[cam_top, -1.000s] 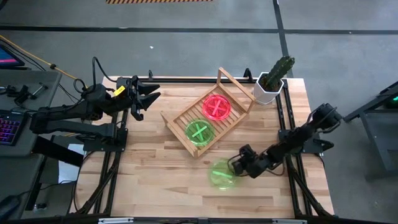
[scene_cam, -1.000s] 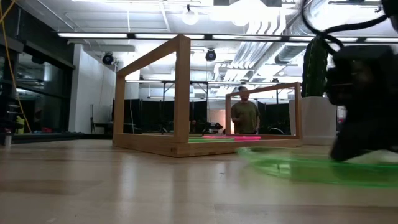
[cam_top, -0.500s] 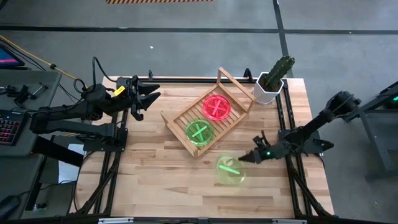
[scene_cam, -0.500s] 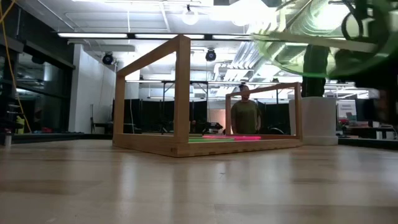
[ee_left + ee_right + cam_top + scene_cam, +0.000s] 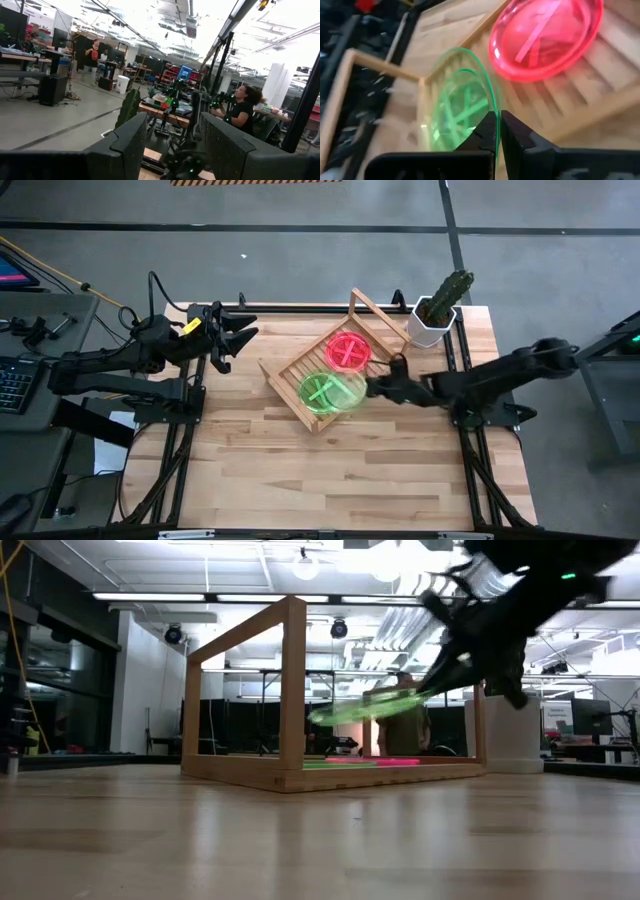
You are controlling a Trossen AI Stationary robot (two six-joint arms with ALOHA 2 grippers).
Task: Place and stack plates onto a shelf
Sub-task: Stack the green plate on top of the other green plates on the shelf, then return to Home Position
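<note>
High view: right gripper (image 5: 372, 387) has carried a green plate (image 5: 345, 392) off the near tabletop, where it lay a second ago, up to the shelf (image 5: 285, 369). The plate now hangs over the shelf's near end, overlapping the green stack (image 5: 319, 391) already there. Pink plates (image 5: 347, 351) sit farther along the slats. White pot with cactus (image 5: 436, 318) stands off the shelf's far right corner. Left gripper (image 5: 232, 337) waits at the table's far left edge, unmoved.

Low view: carried plate (image 5: 375, 705) rides tilted, above the rail, clear of the slats.

Left wrist view: left fingers (image 5: 127, 145) part open, nothing between them.

Right wrist view: right fingers (image 5: 490, 131) pinched narrow on the green plate's rim (image 5: 492, 102); pink plates (image 5: 545, 37) beyond.

Judgement: transport nearly done; lowering and release onto the green stack remain.
</note>
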